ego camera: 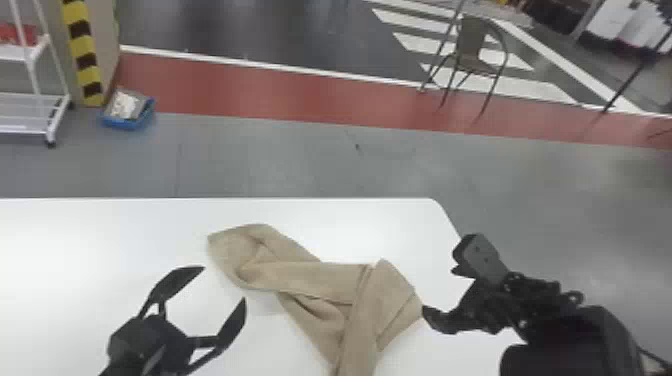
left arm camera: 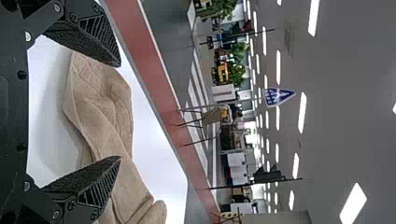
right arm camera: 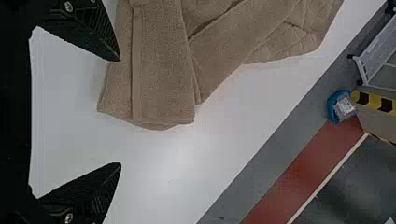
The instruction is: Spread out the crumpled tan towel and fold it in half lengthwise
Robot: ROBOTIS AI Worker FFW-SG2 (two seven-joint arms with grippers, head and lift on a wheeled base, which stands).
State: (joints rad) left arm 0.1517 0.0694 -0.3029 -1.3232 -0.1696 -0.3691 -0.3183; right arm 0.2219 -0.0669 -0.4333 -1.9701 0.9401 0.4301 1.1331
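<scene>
While the white bench (ego camera: 75, 240) spreads smooth and glossy toward a rounded far right corner, the tan towel (ego camera: 320, 280) lies crumpled on it between the two pincers. Beyond the bench runs a grey floor (ego camera: 300, 160), crossed by a brick-red strip (ego camera: 280, 92) with a white line along its far side, then darker floor with broad white stripes (ego camera: 520, 85). A thin-legged chair (ego camera: 470, 50) stands out there; at far left are a white wire rack (ego camera: 35, 97), a yellow-and-black striped post (ego camera: 82, 55) and a shallow blue bin (ego camera: 125, 122). The left wrist view takes in slim ceiling lights (left arm camera: 302, 112) and leafy plants (left arm camera: 237, 74). The towel's cloth has a soft, matte, finely looped nap, bunched in a rounded lobe at its far left and twisted into long overlapping bands, one with a straight stitched hem. Both pincers are released, holding nothing: the left pincer (ego camera: 224, 284) is left of the towel, the right pincer (ego camera: 440, 290) just beside its right side. Their black fingers are wedge-shaped, with ridged faces, and stand wide apart.
</scene>
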